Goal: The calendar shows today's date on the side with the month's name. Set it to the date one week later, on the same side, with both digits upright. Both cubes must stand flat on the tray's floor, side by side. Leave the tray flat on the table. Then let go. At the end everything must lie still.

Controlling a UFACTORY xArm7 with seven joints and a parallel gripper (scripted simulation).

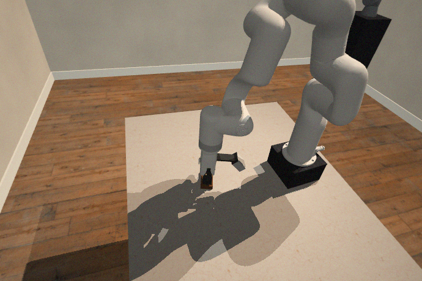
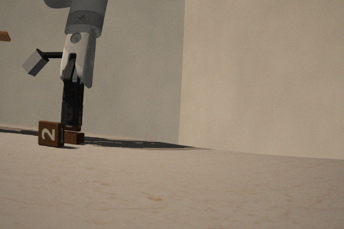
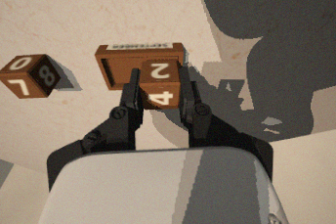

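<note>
Tool [image 3: 158,100]: closed on a brown cube [image 3: 160,86], one finger on each side.
Held cube: faces read 2 and 4; it sits over the right half of the tray [image 3: 122,55].
Tray: long axis 9 to 3 o'clock in the wrist view; rim label too blurred to read.
Loose cube [image 3: 30,74]: on the surface [image 3: 98,6] at 9 o'clock of the tray, apart; shows 0, 8, 7.

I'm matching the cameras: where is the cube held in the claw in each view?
Top: the cube, a brown speck at the claw tips, centre-left.
Exterior: lower left, mostly hidden by the fingers.
Wrist: centre, showing 2 and 4.
Shared landmark: the claw gripping it.
</note>
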